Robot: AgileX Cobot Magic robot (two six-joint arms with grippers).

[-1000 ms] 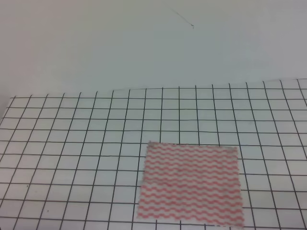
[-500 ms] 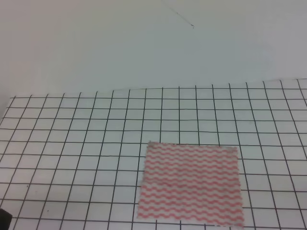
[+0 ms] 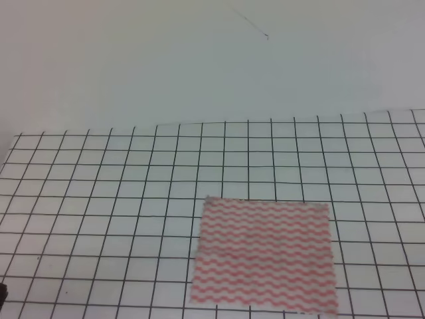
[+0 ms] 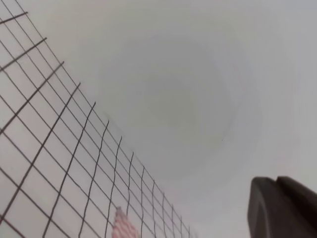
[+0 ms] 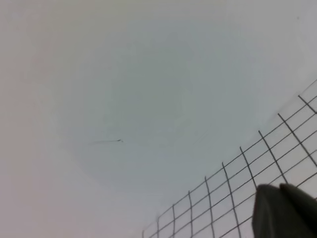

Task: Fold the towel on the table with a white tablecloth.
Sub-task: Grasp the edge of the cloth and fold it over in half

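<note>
Lying flat, towel near tablecloth front edge, squares around.

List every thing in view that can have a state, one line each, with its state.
towel: unfolded, lying flat in a single layer, untouched by either claw.
tablecloth: spread flat under the towel.
left claw: only a dark tip in the left wrist view; open or shut cannot be told.
right claw: only a dark tip in the right wrist view; open or shut cannot be told.
</note>
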